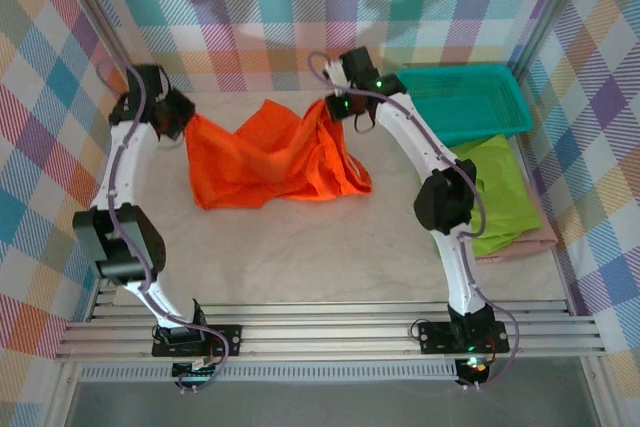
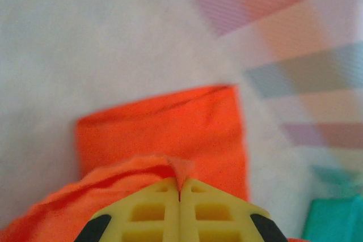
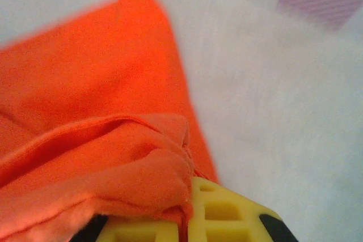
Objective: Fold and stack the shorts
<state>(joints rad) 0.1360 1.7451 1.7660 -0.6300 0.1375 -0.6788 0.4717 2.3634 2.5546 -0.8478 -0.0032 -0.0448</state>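
**Top view.** Orange shorts (image 1: 270,162) are strung between the two arms at mid-table (image 1: 300,257), with the lower edge crumpled on the surface. The left gripper (image 1: 187,119) has one upper corner and the right gripper (image 1: 328,107) has the other. The jaws are too small to read from here. At right, the green shorts (image 1: 495,192) lie flat on the pink shorts (image 1: 545,235), of which a thin edge peeks out. The right arm crosses part of the green. The teal basket (image 1: 470,75) sits back right.

**Left wrist.** Up close, the yellow fingers (image 2: 147,211) are clenched together with a nip of orange cloth at the tips. An orange panel hangs beyond them. There is a teal corner at lower right, and the background is blurred.

**Right wrist.** The fingers (image 3: 227,213) are clamped on a bunched orange hem. The cloth spills over and hides the left one. The focus is soft.
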